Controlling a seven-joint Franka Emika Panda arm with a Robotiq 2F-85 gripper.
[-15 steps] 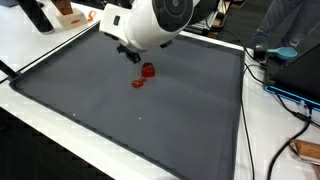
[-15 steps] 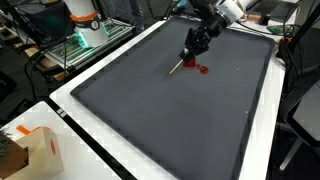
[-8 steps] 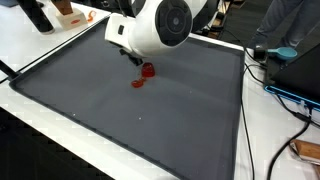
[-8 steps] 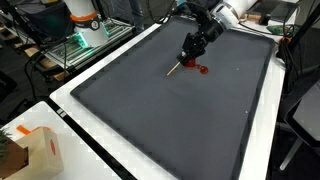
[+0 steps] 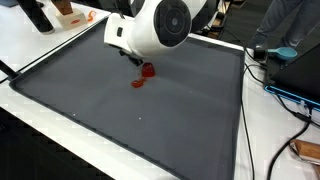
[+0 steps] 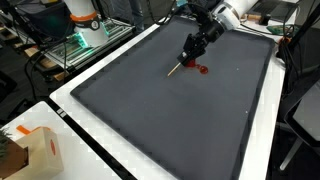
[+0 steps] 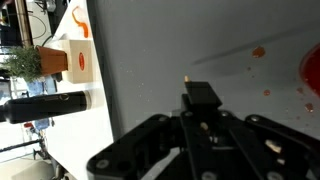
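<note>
The stick (image 6: 177, 67) is thin and light in colour, and the gripper (image 6: 193, 47) pinches it at its upper end, with the fingers pressed together on it. From there the stick slopes down, and its free tip is just above the dark mat (image 6: 150, 115) or touching it; we cannot tell which.

In the wrist view the gripper (image 7: 205, 112) fills the bottom of the picture. Between its black fingers (image 7: 150, 135) we see a small dark block with a pale point in front of it. This is probably the stick (image 7: 188, 78) seen along its length, but the view is blurred here.

Just beside the gripper, a small red lump (image 6: 202, 68) lies on the mat. In an exterior view the same red lump (image 5: 149, 70) is under the gripper, and a flat red smear (image 5: 138, 84) lies on the mat (image 5: 150, 130) just in front of it. In the wrist view the red lump (image 7: 312, 75) is cut by the right edge, and a small orange spot (image 7: 258, 52) lies apart from it.

The white round body of the arm (image 5: 160, 25) hangs over the far part of the mat and hides the gripper in that view.

Around the mat runs a white table (image 6: 66, 97). On its near corner stands an orange and white box (image 6: 40, 150), well apart from the stick. In the wrist view the box (image 7: 78, 58) stands beside a small potted plant (image 7: 30, 62).
</note>
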